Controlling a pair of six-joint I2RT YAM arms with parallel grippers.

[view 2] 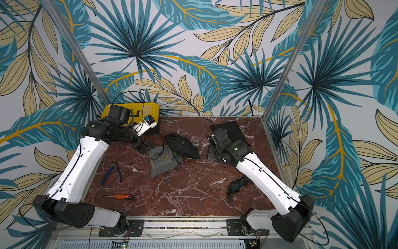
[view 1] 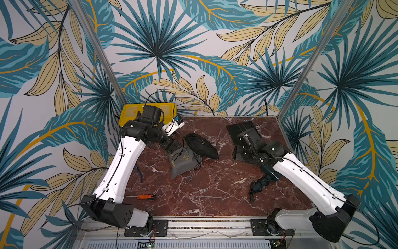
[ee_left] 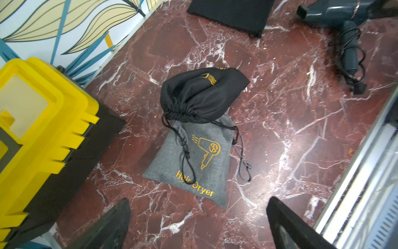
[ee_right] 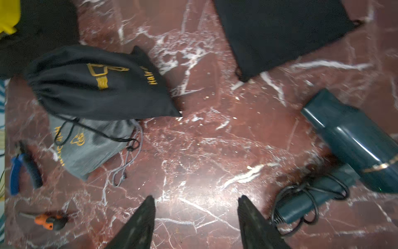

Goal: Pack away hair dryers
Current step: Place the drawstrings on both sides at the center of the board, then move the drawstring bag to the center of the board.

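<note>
Hair dryer, dark teal: in both top views it lay on the marble table at about 4 o'clock, partly under the right arm. Its cord was bundled round the handle. A bulging black pouch sat just off centre toward 12 o'clock, its drawn neck resting on a flat grey pouch. A flat black pouch lay at 1 o'clock, a yellow case at 11, blue-handled pliers at 9 and an orange-handled screwdriver at 8. The left gripper hung beside the grey pouch's 10 o'clock corner. The right gripper's jaws were hidden under its wrist.

Left wrist view: the left gripper had its jaws spread wide, gripping nothing; a corner of the grey pouch showed in the gap. The pouch bore a yellow dryer emblem and the words "Hair Dryer". The hair dryer lay well apart, beyond the black pouch.

Right wrist view, slightly blurred: the right gripper had its jaws apart and empty over bare marble. The hair dryer lay near one finger, not touching it, with its nozzle toward the flat black pouch.
</note>
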